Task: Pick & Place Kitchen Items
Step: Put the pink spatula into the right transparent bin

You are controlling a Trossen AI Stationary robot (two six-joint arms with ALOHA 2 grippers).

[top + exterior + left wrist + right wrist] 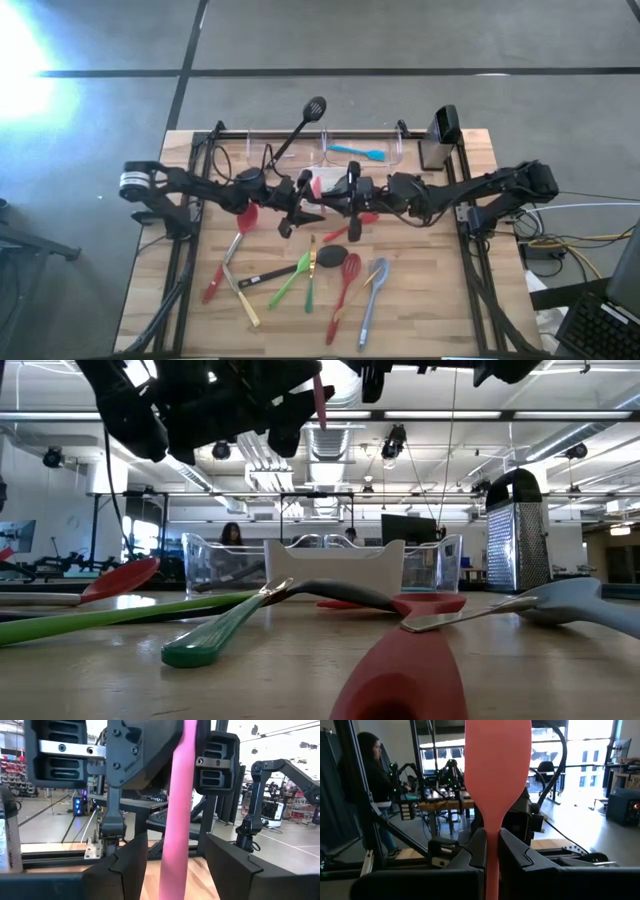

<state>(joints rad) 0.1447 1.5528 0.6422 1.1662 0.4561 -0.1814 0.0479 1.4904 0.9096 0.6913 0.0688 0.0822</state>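
A pink spatula (496, 775) stands upright in the air over the table's middle, blade up, with my right gripper (492, 840) shut on it. My left gripper (175, 847) faces it from the table's left side. Its fingers are open and stand on either side of the pink handle (175, 820), with a gap on each side. From above, the two grippers meet at the spatula (318, 184). The handle's lower end (318, 400) hangs between them. More kitchen items lie on the wood nearer the front: a red spoon (345, 285), a green utensil (293, 278), a grey spoon (372, 292) and a black one (332, 257). My right gripper pinches the spatula's narrow neck (492, 827), just below the blade, between its two fingers. The fingers come in level from the table's right side and lie across the handle. The spatula is upright and clear of the table, its handle hanging below the fingers.
Clear bins (300, 150) stand along the far edge. One holds a blue spatula (357, 152), and a black slotted spoon (312, 108) sticks up out of another. A box grater (440, 135) stands at the far right. A person (372, 775) is in the room beyond.
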